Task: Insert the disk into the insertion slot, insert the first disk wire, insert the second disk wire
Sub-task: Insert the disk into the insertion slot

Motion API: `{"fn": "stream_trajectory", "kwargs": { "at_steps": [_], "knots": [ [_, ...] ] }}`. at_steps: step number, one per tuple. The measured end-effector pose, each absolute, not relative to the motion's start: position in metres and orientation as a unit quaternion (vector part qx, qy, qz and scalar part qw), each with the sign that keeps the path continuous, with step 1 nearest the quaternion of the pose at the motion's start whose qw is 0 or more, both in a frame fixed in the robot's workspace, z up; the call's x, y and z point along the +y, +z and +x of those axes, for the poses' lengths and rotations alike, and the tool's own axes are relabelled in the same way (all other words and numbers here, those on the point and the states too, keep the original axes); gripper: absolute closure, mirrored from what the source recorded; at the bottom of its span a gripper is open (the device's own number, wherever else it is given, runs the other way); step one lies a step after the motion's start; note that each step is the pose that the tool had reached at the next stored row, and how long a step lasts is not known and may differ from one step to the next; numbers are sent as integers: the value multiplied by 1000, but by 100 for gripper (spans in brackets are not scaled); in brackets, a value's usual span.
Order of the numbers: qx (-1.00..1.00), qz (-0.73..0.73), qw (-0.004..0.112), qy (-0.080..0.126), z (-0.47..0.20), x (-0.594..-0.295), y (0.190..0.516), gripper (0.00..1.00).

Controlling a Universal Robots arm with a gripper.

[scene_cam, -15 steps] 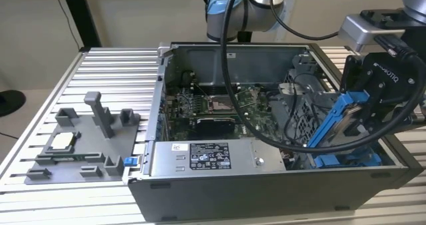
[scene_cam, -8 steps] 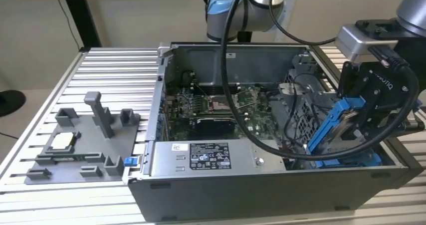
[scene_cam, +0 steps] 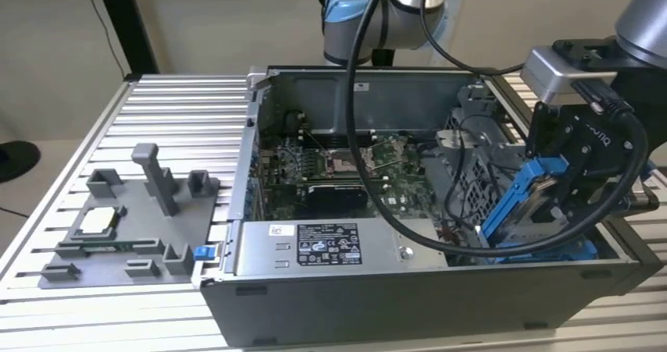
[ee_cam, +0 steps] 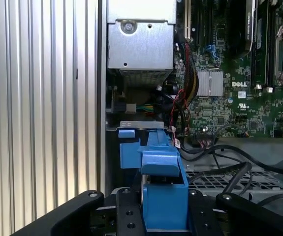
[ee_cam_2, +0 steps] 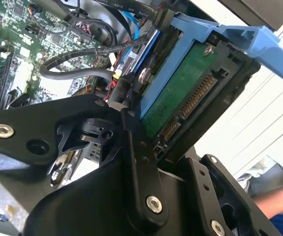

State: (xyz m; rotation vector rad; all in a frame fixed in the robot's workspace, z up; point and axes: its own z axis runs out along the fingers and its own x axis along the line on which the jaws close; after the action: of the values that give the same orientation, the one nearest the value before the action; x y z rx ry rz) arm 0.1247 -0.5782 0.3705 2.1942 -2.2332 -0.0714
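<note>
Steadily, your tool [scene_cam: 563,202] is clamping the blue-framed silver-grey disk [ee_cam_2: 180,93].
Be levelling it squarely over the grey sheet-metal slot [scene_cam: 571,252].

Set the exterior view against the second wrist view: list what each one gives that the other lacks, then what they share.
Exterior view's own: the whole open computer case on the slatted table, the labelled power-supply box, and a grey fixture at the exterior view's left.
Second wrist view's own: the green circuit-board face of the disk and its connector row.
Shared: the disk in its blue carrier, tilted and clamped in the jaws of the gripper, and the motherboard.
</note>
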Motion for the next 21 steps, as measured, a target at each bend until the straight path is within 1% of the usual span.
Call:
{"fn": "stream_trajectory", "kwargs": {
  "at_steps": [3, 4, 7, 21],
  "knots": [
    [-713, 701, 5, -23, 125, -578, 370, 100],
    [-713, 701, 5, -23, 125, -578, 370, 0],
    [-713, 701, 5, -23, 125, -578, 371, 0],
    [-713, 701, 5, -23, 125, -578, 396, 0]
  ]
}}
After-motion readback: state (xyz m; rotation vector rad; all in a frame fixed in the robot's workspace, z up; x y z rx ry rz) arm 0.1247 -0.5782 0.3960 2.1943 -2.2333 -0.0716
